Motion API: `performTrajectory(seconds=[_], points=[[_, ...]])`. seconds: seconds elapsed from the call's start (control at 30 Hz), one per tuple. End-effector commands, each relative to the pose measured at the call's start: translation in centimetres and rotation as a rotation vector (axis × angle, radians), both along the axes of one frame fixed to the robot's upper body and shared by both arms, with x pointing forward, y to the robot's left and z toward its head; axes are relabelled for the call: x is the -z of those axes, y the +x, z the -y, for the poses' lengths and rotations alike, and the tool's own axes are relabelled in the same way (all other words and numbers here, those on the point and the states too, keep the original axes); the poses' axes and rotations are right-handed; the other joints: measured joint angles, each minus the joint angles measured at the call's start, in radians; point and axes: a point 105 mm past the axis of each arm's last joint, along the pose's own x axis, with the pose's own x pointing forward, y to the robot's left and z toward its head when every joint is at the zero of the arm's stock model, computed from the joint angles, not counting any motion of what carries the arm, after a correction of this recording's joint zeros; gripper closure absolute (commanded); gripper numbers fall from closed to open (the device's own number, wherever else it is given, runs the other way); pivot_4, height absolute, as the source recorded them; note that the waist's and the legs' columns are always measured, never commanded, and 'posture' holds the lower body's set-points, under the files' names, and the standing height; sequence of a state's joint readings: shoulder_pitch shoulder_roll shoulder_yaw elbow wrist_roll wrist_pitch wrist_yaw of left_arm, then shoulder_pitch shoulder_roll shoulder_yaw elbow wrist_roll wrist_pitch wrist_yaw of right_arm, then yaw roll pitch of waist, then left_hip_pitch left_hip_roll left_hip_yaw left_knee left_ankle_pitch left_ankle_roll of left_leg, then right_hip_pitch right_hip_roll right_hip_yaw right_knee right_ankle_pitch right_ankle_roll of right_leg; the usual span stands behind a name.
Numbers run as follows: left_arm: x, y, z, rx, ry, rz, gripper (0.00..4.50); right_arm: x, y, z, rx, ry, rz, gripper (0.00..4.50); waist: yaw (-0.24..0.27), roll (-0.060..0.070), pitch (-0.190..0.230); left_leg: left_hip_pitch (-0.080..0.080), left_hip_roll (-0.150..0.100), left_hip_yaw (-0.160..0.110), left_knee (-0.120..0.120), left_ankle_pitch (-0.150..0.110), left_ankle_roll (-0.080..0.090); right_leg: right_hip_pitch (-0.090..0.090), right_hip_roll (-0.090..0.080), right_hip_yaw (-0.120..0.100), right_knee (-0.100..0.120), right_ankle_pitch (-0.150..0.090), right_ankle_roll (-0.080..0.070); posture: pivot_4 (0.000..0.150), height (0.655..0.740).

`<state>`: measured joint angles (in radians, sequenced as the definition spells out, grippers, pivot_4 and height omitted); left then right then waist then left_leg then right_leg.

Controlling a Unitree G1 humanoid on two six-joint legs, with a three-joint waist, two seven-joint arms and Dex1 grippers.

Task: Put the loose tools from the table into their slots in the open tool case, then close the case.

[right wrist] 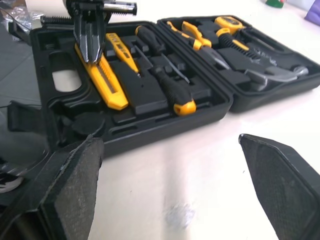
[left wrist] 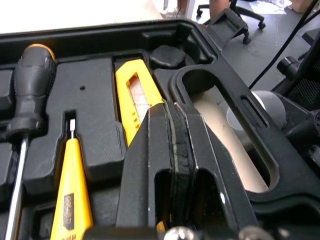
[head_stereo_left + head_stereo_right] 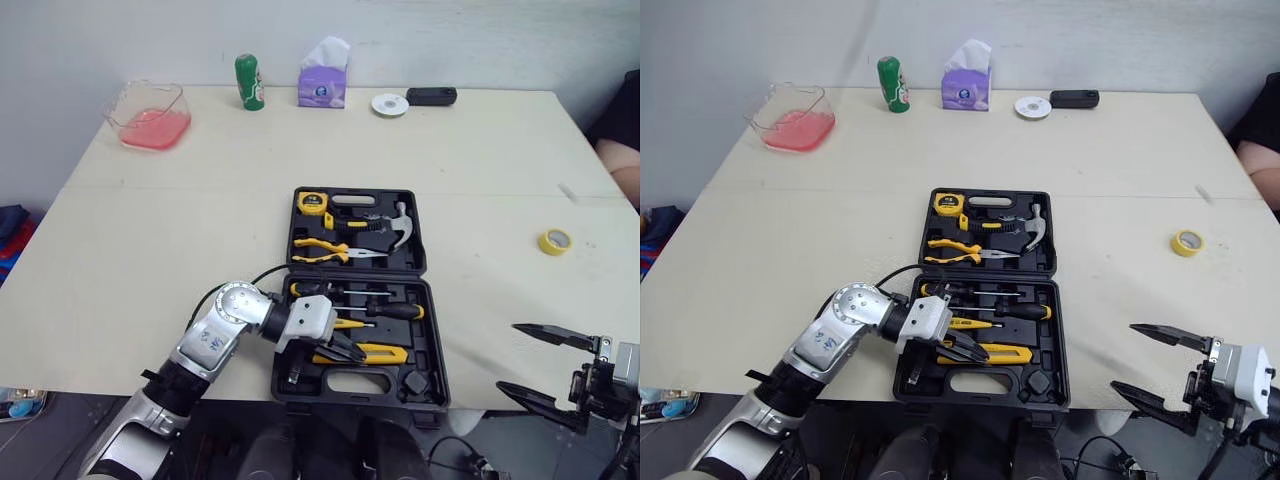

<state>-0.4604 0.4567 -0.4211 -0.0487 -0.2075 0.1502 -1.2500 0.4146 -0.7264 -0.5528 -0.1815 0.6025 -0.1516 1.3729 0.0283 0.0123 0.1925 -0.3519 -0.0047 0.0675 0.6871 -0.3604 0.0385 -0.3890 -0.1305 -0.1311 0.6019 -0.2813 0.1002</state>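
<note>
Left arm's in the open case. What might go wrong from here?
1. The left gripper, jaws shut, sits over the yellow utility knife in the tool case's near half; pulling back may drag it from its slot.
2. The yellow tape roll lies loose on the table, right of the case; closing now would leave it out.
3. The right gripper, jaws open, hovers above the table's near edge and may clip it coming down.
</note>
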Motion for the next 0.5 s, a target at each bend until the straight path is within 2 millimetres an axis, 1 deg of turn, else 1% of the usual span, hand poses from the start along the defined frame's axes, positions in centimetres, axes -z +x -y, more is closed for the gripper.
performTrajectory(seconds=[0.03,0.13,0.2,0.23,0.3,0.4,0.5], points=[[2.0,-0.3,-0.5,-0.024,0.110,-0.032,4.42,-0.6,-0.2,-0.3,0.008,-0.002,0.035,0.00,0.000,0.001,-0.001,0.000,0.000,0.000,0.000,0.000,0.000,0.001,0.000,0.000,0.000,0.000,0.000,0.150,0.7400],[3.3,0.3,-1.1,-0.087,0.174,-0.065,4.42,-0.7,-0.2,-0.7,0.011,-0.001,0.035,0.00,0.000,0.002,-0.002,0.003,0.000,-0.001,0.000,0.000,0.000,0.003,0.000,0.000,0.000,0.000,0.000,0.150,0.7400],[3.9,0.3,-1.5,-0.101,0.212,-0.076,4.42,-0.8,-0.1,-0.9,0.014,0.000,0.035,0.00,0.000,0.002,-0.001,0.009,0.000,-0.001,-0.001,-0.001,0.000,0.009,-0.001,0.000,-0.003,0.000,0.000,0.150,0.7400],[4.2,0.3,-1.6,-0.107,0.226,-0.080,4.42,-0.8,-0.1,-0.9,0.015,0.001,0.034,0.00,0.000,0.001,-0.002,0.013,0.001,-0.001,-0.002,-0.002,-0.001,0.014,-0.002,0.000,-0.008,0.000,0.000,0.150,0.7400],[4.8,0.6,-2.0,-0.149,0.265,-0.098,4.42,-0.9,0.1,-1.2,0.016,0.003,0.034,0.00,-0.001,0.002,-0.004,0.017,0.003,-0.001,-0.003,-0.003,-0.001,0.017,-0.003,0.001,-0.009,0.000,0.000,0.150,0.7400],[5.4,1.2,-2.3,-0.209,0.294,-0.101,4.42,-1.1,0.5,-1.5,0.015,0.006,0.035,0.00,-0.001,0.004,-0.009,0.017,0.003,-0.001,-0.003,-0.003,-0.002,0.017,-0.004,0.002,-0.010,0.000,0.000,0.150,0.7400],[5.5,1.1,-2.3,-0.207,0.289,-0.099,4.42,-1.2,0.7,-1.7,0.015,0.008,0.035,0.00,0.001,0.005,-0.014,0.018,0.003,-0.001,-0.003,-0.003,-0.002,0.018,-0.004,0.002,-0.010,0.000,0.000,0.150,0.7400]])
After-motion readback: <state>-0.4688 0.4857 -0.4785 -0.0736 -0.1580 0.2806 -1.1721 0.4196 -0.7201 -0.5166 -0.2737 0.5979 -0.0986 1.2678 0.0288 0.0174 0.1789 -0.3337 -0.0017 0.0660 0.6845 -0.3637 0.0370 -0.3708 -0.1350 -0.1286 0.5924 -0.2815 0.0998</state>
